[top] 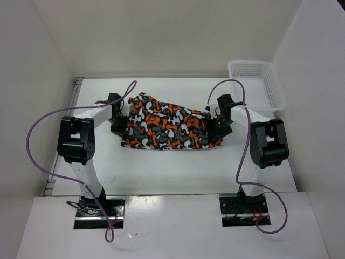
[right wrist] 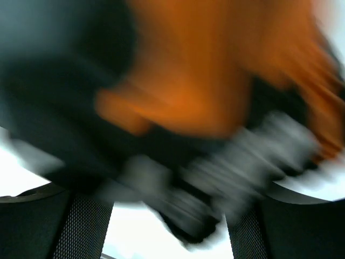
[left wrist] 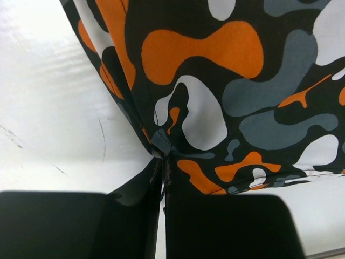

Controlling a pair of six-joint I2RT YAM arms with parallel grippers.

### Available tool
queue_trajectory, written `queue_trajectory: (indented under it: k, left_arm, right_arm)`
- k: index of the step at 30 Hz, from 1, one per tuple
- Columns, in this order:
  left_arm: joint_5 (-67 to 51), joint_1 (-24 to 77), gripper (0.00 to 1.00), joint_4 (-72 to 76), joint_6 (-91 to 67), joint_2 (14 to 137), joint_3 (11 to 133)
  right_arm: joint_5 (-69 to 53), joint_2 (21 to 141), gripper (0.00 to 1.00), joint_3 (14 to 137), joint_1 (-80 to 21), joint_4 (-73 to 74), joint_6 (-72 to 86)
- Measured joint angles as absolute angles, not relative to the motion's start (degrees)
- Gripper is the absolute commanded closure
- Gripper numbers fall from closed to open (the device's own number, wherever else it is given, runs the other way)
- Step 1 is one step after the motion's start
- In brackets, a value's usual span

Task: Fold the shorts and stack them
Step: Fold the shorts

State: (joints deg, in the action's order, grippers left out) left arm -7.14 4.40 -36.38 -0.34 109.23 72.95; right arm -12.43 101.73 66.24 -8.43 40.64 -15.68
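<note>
The shorts (top: 171, 128) lie on the worktop (top: 161, 172), nearer its far edge. The left gripper (top: 121, 123) pinches 1 end. The right gripper (top: 219, 123) looks apart, though blurry; it should grab, then both lift together

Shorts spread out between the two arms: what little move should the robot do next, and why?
Probably close the right fingers on their end, then lift both ends together, evenly, to start the fold. The left fingers are pinched shut on one end of the shorts, and the right fingers are at the other end, still open, though that view is blurry. The shorts lie spread on the table.
</note>
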Motion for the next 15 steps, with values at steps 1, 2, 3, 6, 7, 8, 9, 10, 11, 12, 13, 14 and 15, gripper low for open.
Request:
queue_trajectory:
  k: [1,2,3,6,7,8,9,10,11,12,13,14,15]
  left_arm:
    - [-7.1,4.4,0.93,-36.7,-0.3,109.0,72.7]
    - [-7.0,4.4,0.93,-37.1,-0.3,109.0,72.6]
    - [-6.9,4.4,0.93,-37.3,-0.3,108.9,72.5]
    - [-6.6,4.4,0.93,-37.6,-0.3,108.9,72.4]
    - [-6.6,4.4,0.93,-37.6,-0.3,108.8,72.4]
    - [-6.4,4.4,0.93,-37.6,-0.3,108.7,72.2]
    - [-6.3,4.4,0.93,-37.5,-0.3,108.5,72.0]
    - [-6.2,4.4,0.93,-37.6,-0.3,108.2,71.6]
    - [-6.2,4.4,0.93,-37.7,-0.3,108.0,71.2]
    - [-6.2,4.3,0.93,-37.9,-0.3,107.9,71.0]
    - [-6.2,4.2,0.93,-38.1,-0.3,107.8,70.9]
    - [-6.3,4.1,0.93,-38.3,-0.3,107.7,70.9]
    - [-6.3,3.9,0.93,-38.5,-0.3,107.7,70.8]
  right_arm:
    - [-13.1,102.5,0.24,66.9,-9.3,40.6,-15.4]
    - [-13.7,103.1,0.24,67.5,-9.9,40.4,-15.1]
    - [-14.5,103.6,0.24,68.1,-10.6,40.1,-14.5]
    - [-15.1,104.4,0.24,68.5,-11.0,39.6,-13.0]
    - [-14.9,104.7,0.24,68.5,-11.0,39.5,-12.4]
    - [-14.7,104.8,0.24,68.3,-11.0,39.2,-11.7]
    - [-14.4,104.9,0.24,68.1,-11.0,39.0,-11.3]
    - [-14.2,104.8,0.24,67.9,-10.9,38.8,-10.9]
    - [-13.9,104.8,0.24,67.9,-10.7,38.7,-10.4]
    - [-13.8,104.8,0.24,67.9,-10.5,38.7,-10.0]
    - [-13.7,104.6,0.25,67.8,-10.3,38.7,-9.7]
    - [-13.6,104.4,0.25,67.7,-10.0,38.8,-9.5]
    - [-13.3,104.1,0.25,67.5,-9.7,38.9,-9.2]
